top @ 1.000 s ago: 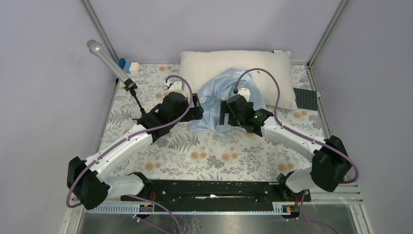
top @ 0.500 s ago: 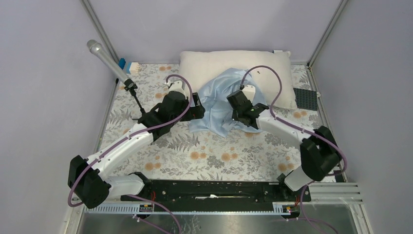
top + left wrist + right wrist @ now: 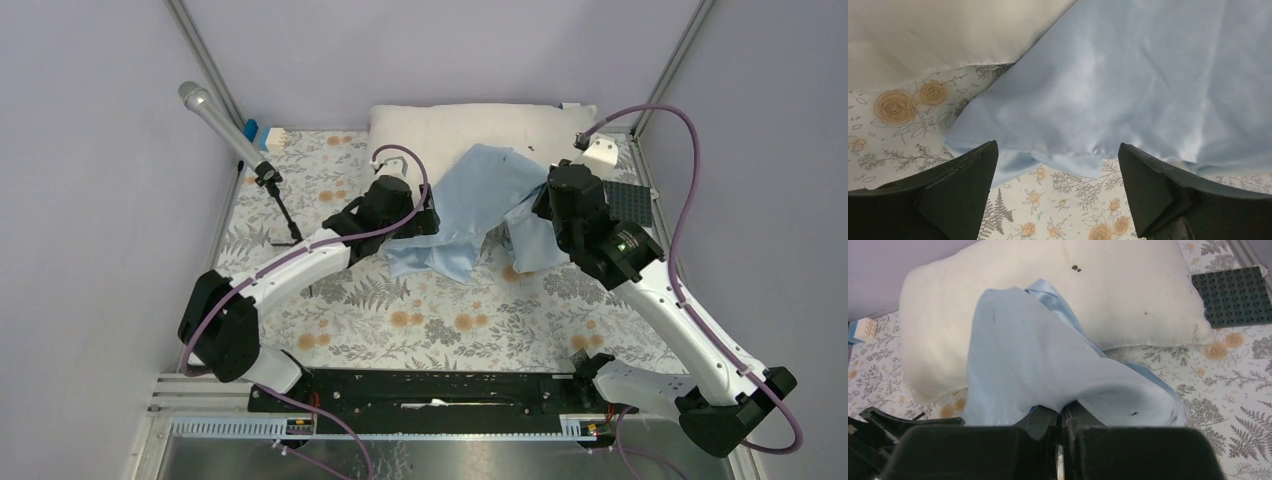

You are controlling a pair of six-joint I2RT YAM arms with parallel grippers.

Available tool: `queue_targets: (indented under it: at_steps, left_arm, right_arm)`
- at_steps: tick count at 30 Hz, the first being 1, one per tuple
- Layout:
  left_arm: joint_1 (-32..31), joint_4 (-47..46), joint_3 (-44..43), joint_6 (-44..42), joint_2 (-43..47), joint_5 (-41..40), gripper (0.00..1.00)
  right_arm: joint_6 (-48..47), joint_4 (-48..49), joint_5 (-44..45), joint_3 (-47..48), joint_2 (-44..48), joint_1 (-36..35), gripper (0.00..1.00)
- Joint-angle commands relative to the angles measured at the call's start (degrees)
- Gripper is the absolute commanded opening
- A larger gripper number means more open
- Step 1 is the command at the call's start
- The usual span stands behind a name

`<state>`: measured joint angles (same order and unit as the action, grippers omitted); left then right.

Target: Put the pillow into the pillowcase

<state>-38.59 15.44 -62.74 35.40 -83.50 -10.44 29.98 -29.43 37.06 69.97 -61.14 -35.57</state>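
We see the right gripper (image 3: 1060, 415) closed on the pillowcase (image 3: 1018, 355), which lies partly over the pillow (image 3: 1128, 300); the left gripper (image 3: 1057, 147) stands wide at its edge.

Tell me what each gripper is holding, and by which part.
The right gripper is shut on the pillowcase, pinching a bunched fold near its right side. The left gripper stands open at the other side, holding nothing.

No writing, label, brand or number can be read in any of the views. The table cloth (image 3: 440, 320) carries only a print of flowers and ferns. The pillow (image 3: 440, 130) and the pillowcase (image 3: 480, 190) show plain fabric without lettering.
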Motion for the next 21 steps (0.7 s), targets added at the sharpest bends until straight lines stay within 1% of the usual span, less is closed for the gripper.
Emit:
queue_targets:
  at_steps: [1, 3, 7, 12, 14, 17, 21]
  left_arm:
    - [0.51, -8.83, -0.87, -0.04, -1.16, 0.70, 0.99]
    - [0.55, -9.94, 0.09, -2.25, -2.02, 2.21, 0.99]
    - [0.62, -9.21, 2.06, -4.22, -4.04, 0.69, 0.99]
    - [0.87, -8.05, 5.94, 1.06, -4.22, -5.10, 0.99]
    - [1.41, -8.62, 8.34, 3.15, -3.63, -6.14, 0.99]
    - [1.93, -12.16, 11.93, 4.41, -3.18, -3.67, 0.98]
    - [2.07, -15.06, 12.57, 5.76, -6.73, -0.68, 0.97]
  right_arm:
    - [-4.53, -2.55, 1.35, 5.41, -2.08, 0.10, 0.00]
    - [-5.13, -2.81, 1.47, 6.43, -2.11, 0.10, 0.00]
    - [-4.71, -3.92, 0.92, 7.75, -1.72, 0.12, 0.00]
    - [-3.79, -7.41, 1.71, 9.78, -0.21, 0.12, 0.00]
    - [-3.74, -8.88, 2.46, 10.32, 1.11, 0.09, 0.00]
    - [-3.87, -9.62, 2.45, 10.44, 3.13, 0.07, 0.00]
    - [-3.58, -10.21, -0.14, 9.74, 4.88, 0.07, 0.00]
